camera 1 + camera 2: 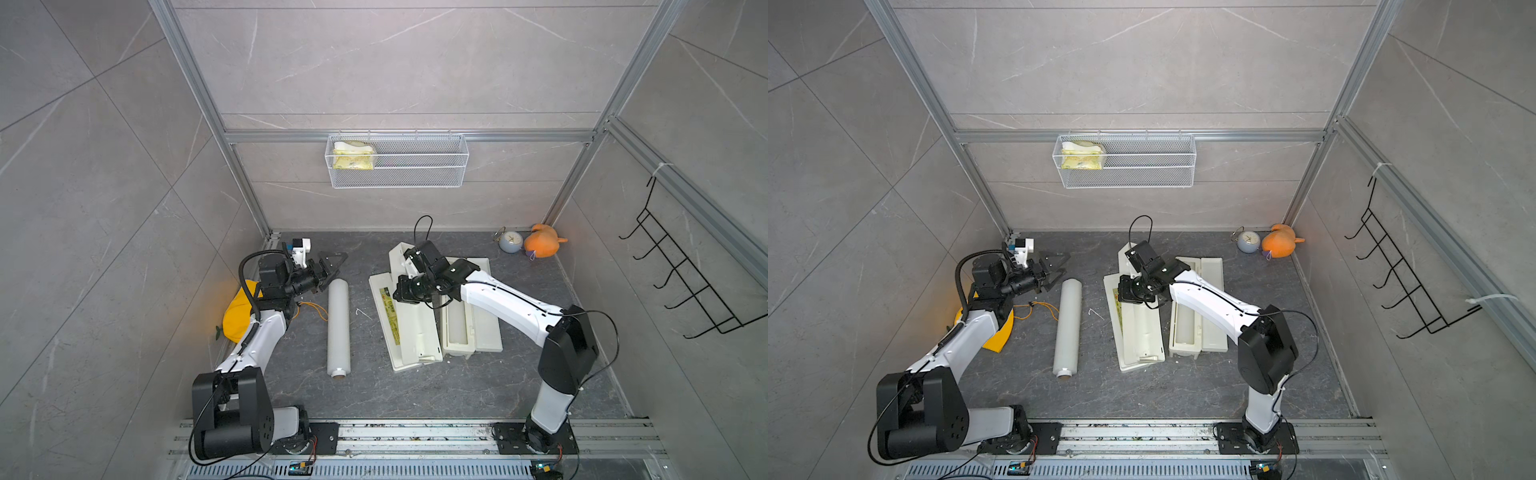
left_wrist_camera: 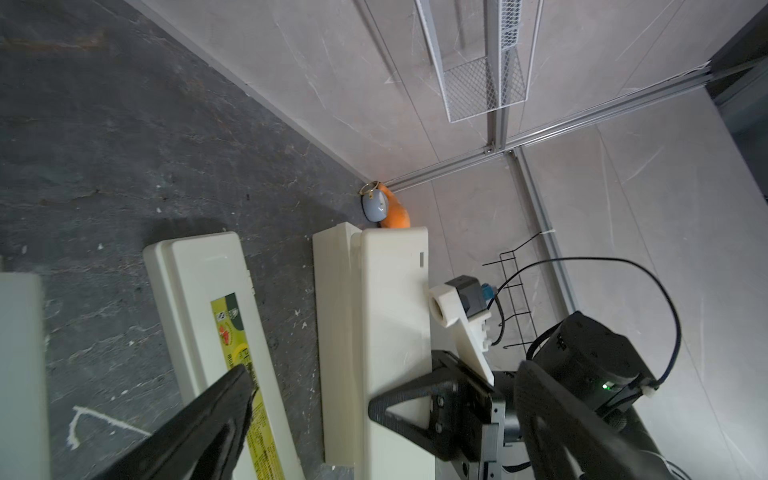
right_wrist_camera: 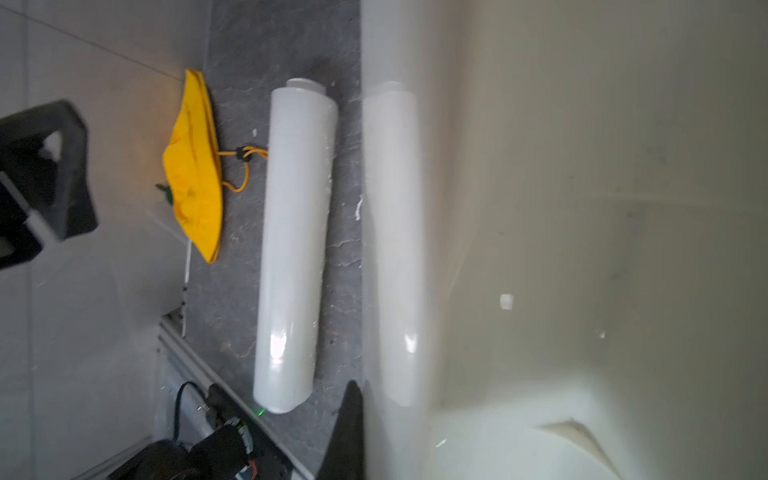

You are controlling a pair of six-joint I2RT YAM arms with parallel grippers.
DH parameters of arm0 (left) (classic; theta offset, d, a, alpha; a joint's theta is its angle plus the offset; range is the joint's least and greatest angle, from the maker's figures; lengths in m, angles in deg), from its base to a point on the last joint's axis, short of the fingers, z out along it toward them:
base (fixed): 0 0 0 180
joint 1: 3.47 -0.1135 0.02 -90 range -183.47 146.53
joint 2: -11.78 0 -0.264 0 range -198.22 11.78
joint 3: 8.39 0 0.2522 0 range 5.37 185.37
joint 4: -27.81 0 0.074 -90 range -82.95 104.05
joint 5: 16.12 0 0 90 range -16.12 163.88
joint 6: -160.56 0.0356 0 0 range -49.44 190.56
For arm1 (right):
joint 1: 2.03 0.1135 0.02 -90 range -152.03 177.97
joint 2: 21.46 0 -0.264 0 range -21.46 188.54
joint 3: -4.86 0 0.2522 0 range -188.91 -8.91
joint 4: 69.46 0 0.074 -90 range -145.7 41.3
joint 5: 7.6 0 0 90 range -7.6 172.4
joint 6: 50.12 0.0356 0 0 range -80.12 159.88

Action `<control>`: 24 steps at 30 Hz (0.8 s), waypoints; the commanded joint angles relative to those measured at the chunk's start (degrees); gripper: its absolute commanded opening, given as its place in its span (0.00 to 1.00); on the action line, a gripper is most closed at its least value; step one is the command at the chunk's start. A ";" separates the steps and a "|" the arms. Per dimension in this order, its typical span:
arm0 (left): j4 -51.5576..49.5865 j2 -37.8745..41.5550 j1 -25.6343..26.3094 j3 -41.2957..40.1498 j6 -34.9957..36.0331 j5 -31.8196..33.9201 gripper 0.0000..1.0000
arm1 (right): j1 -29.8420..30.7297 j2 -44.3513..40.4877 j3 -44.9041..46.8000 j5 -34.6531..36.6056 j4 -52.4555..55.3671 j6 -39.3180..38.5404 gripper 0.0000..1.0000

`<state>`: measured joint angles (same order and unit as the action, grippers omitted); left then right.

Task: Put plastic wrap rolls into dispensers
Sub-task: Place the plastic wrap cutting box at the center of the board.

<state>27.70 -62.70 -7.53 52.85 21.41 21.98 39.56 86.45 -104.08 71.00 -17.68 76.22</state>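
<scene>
Left gripper (image 1: 341, 264) hovering just past far end of loose plastic wrap roll (image 1: 338, 328), jaws spread wide, holding nothing. Roll lying on counter (image 1: 415, 395), beside labelled dispenser (image 1: 409, 332). Right gripper (image 1: 411, 257) sitting at that dispenser's raised far end, jaws closed; actual pinch unclear. Second roll (image 1: 456, 326) lying inside open dispenser (image 1: 484, 316).

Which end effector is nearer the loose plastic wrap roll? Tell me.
Left. The left end effector hovers open beside the roll's far end; the right end effector is at a dispenser's raised body, farther off.
</scene>
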 commanded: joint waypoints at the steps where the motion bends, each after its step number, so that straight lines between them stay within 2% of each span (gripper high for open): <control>1: -13.22 2.16 0.14 -1.25 8.10 6.11 0.99 | -0.10 8.17 -9.26 12.36 12.64 -3.97 0.00; 8: -27.43 3.87 0.15 -1.17 15.56 16.76 0.98 | -0.01 23.78 -30.22 22.77 27.80 -9.11 0.00; 12: -29.64 2.94 0.12 -1.78 17.27 18.29 0.98 | -0.05 31.44 -39.73 24.35 34.91 -11.20 0.00; 19: -31.09 1.85 0.06 -2.26 19.35 19.77 0.98 | 0.16 36.49 -41.44 21.41 36.58 -10.98 0.00; 24: -30.44 0.33 0.10 -2.13 19.37 19.15 0.97 | 0.86 35.89 -38.57 14.97 34.07 -9.65 0.00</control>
<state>-2.37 -61.63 -7.53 50.53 38.81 40.91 39.60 122.65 -143.62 89.31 15.28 67.04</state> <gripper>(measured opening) 0.975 0.044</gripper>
